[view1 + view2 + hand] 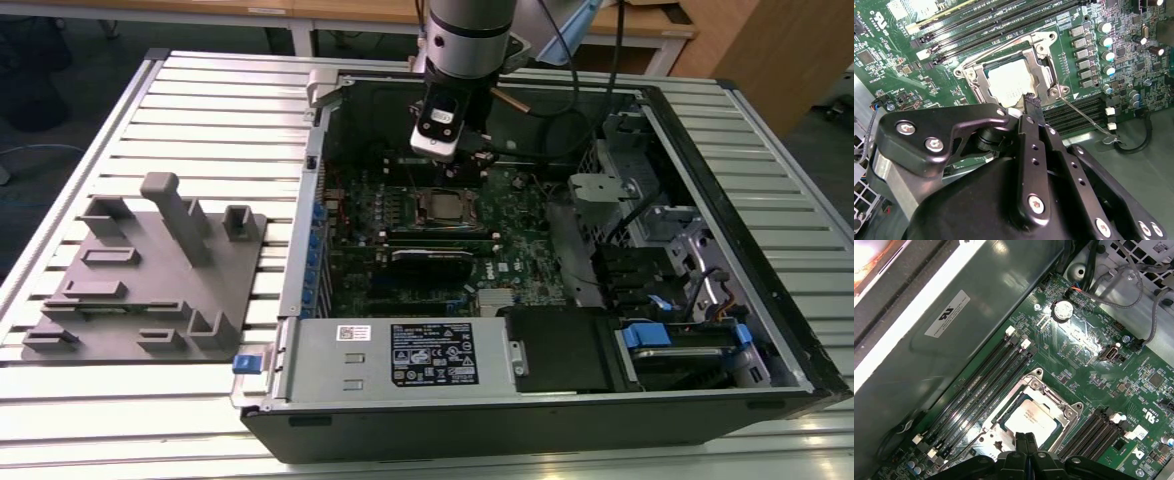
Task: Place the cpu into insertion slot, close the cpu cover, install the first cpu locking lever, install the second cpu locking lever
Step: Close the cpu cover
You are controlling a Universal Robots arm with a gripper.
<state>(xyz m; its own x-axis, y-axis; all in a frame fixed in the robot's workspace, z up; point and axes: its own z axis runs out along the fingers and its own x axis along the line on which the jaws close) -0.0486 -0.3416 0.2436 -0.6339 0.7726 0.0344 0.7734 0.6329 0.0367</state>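
The cpu [1008,85] [1031,419] lies flat in the insertion slot [443,207], its silver-grey top showing through the window of the cpu cover [1046,42] [1066,412]. The cover's silvery frame is down over the chip. A thin wire locking lever [1085,117] runs out from one corner of the socket, beside the memory slots. My gripper [1031,100] [1026,436] [447,152] hangs just above the edge of the socket with its fingers pressed together and nothing between them.
The motherboard [507,230] sits inside an open computer case [747,300] on a slatted table [200,110]. Long black memory slots [979,385] flank the socket. A grey fixture block [147,270] stands at the exterior view's left. Cables [1134,142] lie near the board.
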